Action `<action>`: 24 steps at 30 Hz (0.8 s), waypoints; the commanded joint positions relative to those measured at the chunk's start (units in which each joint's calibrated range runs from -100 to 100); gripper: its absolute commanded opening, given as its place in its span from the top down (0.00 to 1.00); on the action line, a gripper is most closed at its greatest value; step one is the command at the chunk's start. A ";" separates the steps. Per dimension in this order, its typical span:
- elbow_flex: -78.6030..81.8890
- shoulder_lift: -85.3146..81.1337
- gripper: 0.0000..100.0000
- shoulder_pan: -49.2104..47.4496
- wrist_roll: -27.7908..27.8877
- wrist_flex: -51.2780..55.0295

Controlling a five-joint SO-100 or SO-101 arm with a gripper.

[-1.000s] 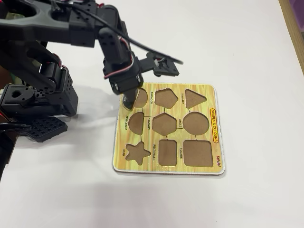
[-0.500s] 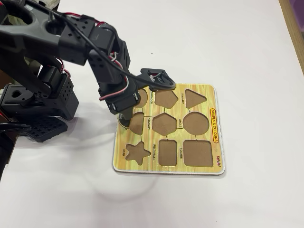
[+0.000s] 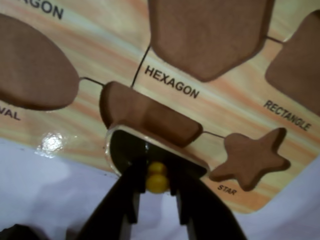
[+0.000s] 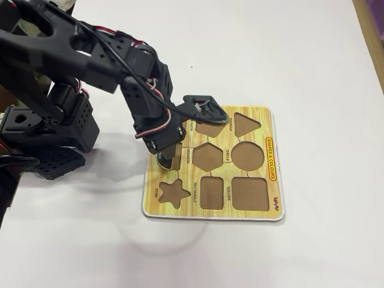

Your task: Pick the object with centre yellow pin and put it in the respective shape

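- In the fixed view the arm (image 4: 90,60) reaches in from the left across the white worktop (image 4: 288,54). Its gripper (image 4: 165,157) hangs over the left edge of the puzzle board (image 4: 273,204).
- In the wrist view the oval hole (image 3: 30,65) lies at far left. The gripper (image 3: 156,192) is at bottom centre, its fingers (image 3: 125,200) pressed together on the yellow pin (image 3: 157,179).
- The dark shape piece (image 3: 135,150) hangs from that pin, tilted. Its far edge sits right at the empty rounded hole (image 3: 150,115) just ahead, but I cannot tell if it touches.
- To the right are the hexagon hole (image 3: 210,35), star hole (image 3: 252,157) and rectangle hole (image 3: 300,65), all empty.
- The step looks like placing: the piece is carried and lined up, not yet seated.
- Next, I judge, the piece must be levelled, matched to the hole's outline and lowered before the pin is let go. A tilted drop could leave it perched on the rim.
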 commanded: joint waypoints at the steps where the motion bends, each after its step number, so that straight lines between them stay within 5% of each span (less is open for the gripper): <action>1: -1.26 0.44 0.96 0.11 -0.02 -0.75; 24: -3.60 4.87 0.96 -0.58 0.19 -3.60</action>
